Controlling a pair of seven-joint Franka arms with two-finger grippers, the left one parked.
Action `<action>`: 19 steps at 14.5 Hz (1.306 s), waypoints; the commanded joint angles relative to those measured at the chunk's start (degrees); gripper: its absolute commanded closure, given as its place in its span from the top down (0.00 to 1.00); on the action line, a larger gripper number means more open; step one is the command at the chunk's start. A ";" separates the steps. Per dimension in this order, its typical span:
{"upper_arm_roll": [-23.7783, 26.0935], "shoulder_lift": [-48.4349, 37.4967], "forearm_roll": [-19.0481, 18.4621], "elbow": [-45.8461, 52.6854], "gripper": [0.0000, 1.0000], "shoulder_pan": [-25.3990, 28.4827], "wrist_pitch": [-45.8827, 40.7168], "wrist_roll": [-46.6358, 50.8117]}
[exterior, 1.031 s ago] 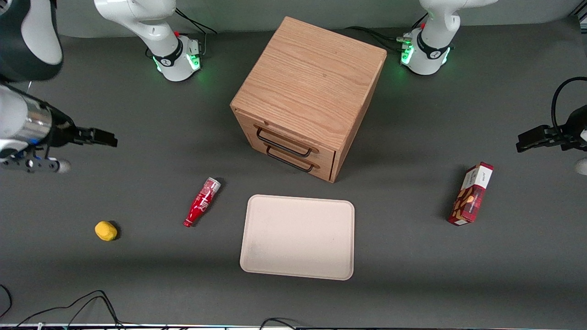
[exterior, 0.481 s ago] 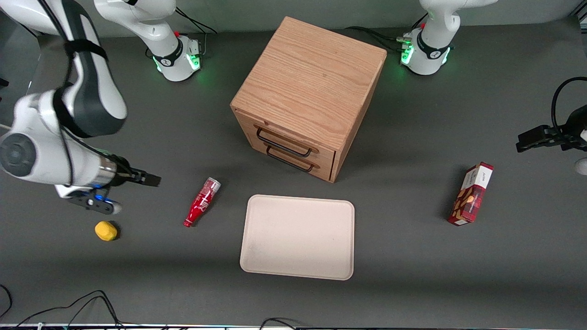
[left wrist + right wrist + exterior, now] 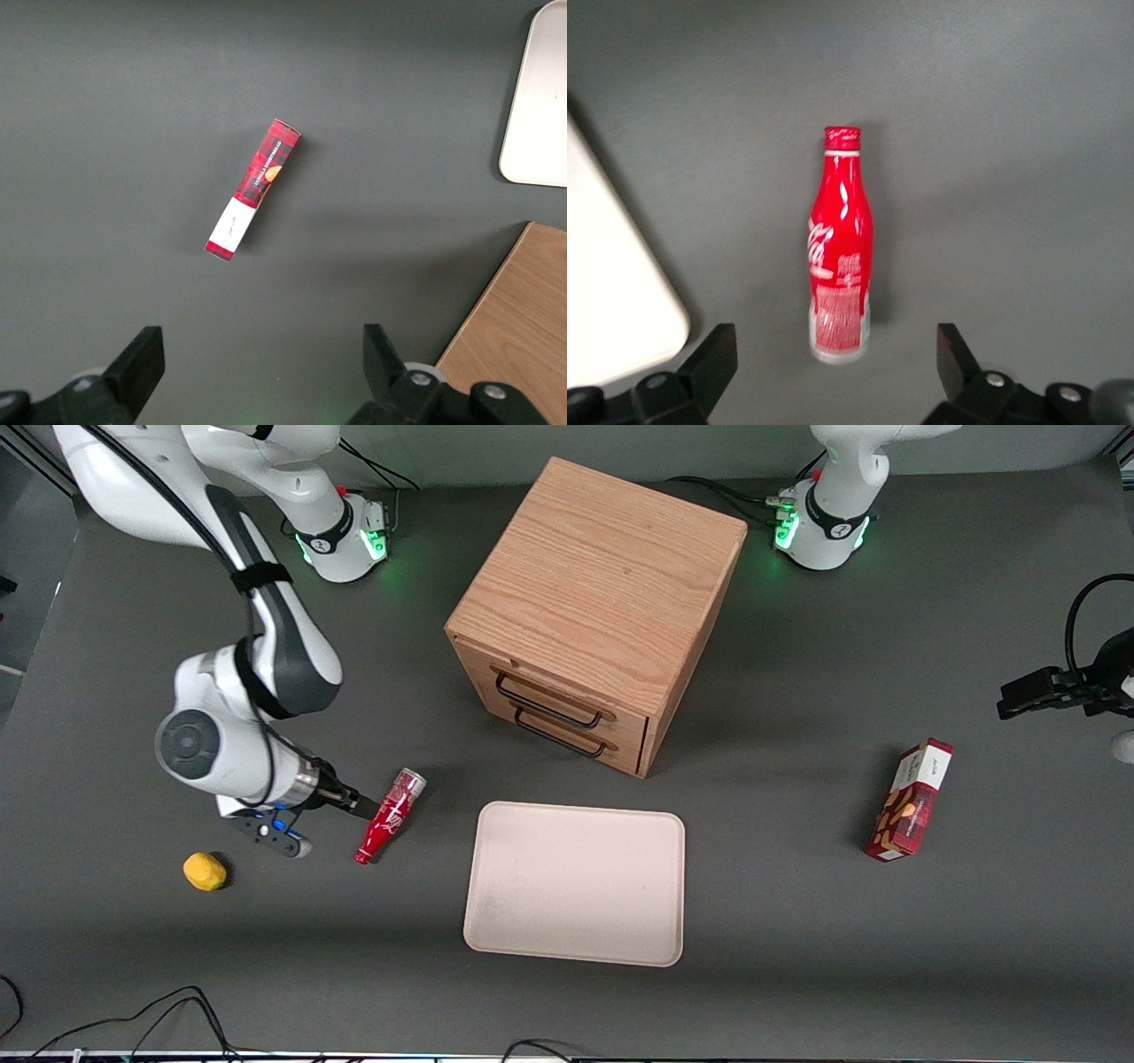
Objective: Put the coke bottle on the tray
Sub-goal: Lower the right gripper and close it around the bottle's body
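A: Bottle (image 3: 391, 817) first: where is it?

B: Lying on its side on the dark table (image 3: 797, 921), beside the tray (image 3: 576, 883) on the working arm's side, not touching it. The red cap points toward the front camera; the silvery base points toward the wooden cabinet (image 3: 594, 615).

A: And the gripper (image 3: 365, 808)?

B: Well above the table, right next to the bottle's middle in the front view. The wrist view shows its two black fingers (image 3: 709, 367) spread wide, one on each side of the bottle's base (image 3: 840, 266), with bare table between each finger and the bottle. Nothing is pinched. The tips sit well above bottle level.

A: Tray?

B: Flat and pale, nearer the front camera than the cabinet's drawers. A rounded corner (image 3: 620, 301) also shows in the wrist view, close to the bottle but apart from it.

A: Anything else out there?

B: A small yellow lump (image 3: 205, 871) near the gripper, farther toward the working arm's end of the table. A red snack box (image 3: 910, 800) lies toward the parked arm's end, well apart from the tray; the parked arm's wrist camera sees it too (image 3: 254, 189).
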 commanded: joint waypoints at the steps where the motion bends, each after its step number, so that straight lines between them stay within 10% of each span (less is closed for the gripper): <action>1: 0.14 3.94 -4.98 -1.54 1.00 1.66 6.88 7.28; 19: 0.05 12.49 -10.27 -1.36 0.95 1.94 15.95 12.92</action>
